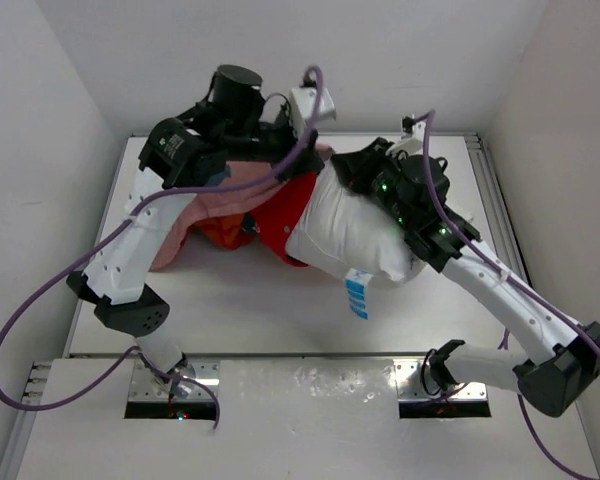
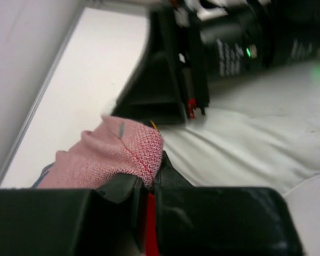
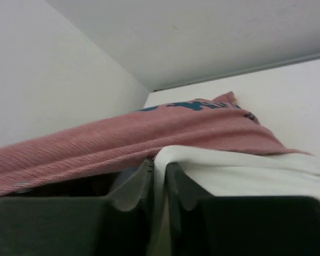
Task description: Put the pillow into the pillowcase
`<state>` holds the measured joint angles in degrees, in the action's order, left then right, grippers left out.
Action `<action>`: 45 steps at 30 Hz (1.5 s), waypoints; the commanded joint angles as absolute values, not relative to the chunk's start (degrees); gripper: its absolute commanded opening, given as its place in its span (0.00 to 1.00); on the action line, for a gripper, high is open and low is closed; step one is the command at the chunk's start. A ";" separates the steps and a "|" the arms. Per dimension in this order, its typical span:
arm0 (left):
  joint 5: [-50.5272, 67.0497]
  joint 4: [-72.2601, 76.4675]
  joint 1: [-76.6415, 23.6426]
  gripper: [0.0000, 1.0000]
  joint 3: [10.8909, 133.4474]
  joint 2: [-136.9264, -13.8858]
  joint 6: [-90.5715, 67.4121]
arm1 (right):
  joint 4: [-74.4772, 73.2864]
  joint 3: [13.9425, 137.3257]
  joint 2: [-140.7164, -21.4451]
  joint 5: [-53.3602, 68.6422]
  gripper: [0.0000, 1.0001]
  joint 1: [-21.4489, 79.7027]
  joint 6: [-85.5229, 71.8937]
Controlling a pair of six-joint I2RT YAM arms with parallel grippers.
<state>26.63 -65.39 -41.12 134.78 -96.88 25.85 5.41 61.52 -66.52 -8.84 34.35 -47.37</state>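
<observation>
Held above the bench (image 1: 280, 315), the pillow (image 1: 345, 235) is being pinched by the right claw (image 3: 159, 168), the pillowcase (image 1: 285, 212) edge by the left claw (image 2: 148, 184). The opening should be held wide.

We see the pillow (image 1: 352, 236) held above the table (image 1: 260, 312), right of centre, its left end tucked under the pillowcase (image 1: 280, 215), which spreads leftward behind it.

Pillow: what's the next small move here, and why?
Probably have the right jaws push the pillow a little deeper into the pillowcase while the left jaws hold its opening. The right jaws pinch white fabric, the left jaws pinch pink cloth, and the pillow's end with the tag lies outside.
</observation>
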 commanded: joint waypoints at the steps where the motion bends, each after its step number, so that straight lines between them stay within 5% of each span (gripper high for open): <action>1: 36.29 -43.10 -37.01 0.00 139.49 -94.66 9.60 | 0.81 69.76 -70.13 -12.74 0.19 34.37 -42.64; 2: 36.73 -41.94 -35.96 0.00 138.87 -94.40 7.84 | 0.27 70.48 -70.40 -12.83 0.29 34.37 -41.58; 3: 36.56 -40.88 -34.21 0.00 138.08 -94.13 6.34 | -2.61 70.92 -70.57 -12.66 0.56 34.37 -39.83; 5: 34.03 -39.29 -32.79 0.00 135.27 -93.34 4.23 | -3.69 71.80 -69.70 -11.70 0.74 34.19 -37.36; 7: 28.76 -38.94 -30.33 0.00 133.25 -92.90 2.82 | -5.45 71.98 -67.60 -12.13 0.87 34.01 -35.08; 10: 24.61 -38.76 -27.87 0.00 129.47 -91.76 2.81 | -6.76 71.37 -64.79 -13.44 0.94 33.75 -32.09; 23: 20.92 -44.46 -30.23 0.03 104.71 -84.47 25.99 | -19.93 62.32 -56.87 -16.88 0.99 31.99 -29.96; 25: 21.01 -45.88 -30.23 0.19 95.42 -81.58 30.22 | -21.88 60.39 -56.52 -15.31 0.99 31.38 -30.23; 26: 20.83 -45.88 -30.23 0.48 92.93 -80.69 30.84 | -23.71 59.77 -56.51 -14.77 0.99 31.20 -30.67; 29: 21.70 -45.62 -30.41 0.82 87.19 -78.75 30.15 | -27.49 57.66 -57.48 -12.66 0.99 30.15 -31.98; 32: 20.58 -45.44 -31.37 1.00 87.36 -79.01 27.61 | -30.92 56.60 -58.97 -12.13 0.99 29.10 -34.00; 45: 2.20 -45.97 -39.11 1.00 91.76 -87.36 25.58 | -32.96 45.18 -58.98 -10.91 0.99 26.98 -39.90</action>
<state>6.46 -47.75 -38.35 89.32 -85.76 26.55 -33.10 46.76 -59.57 -12.60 27.14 -37.23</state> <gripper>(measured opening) 0.996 0.985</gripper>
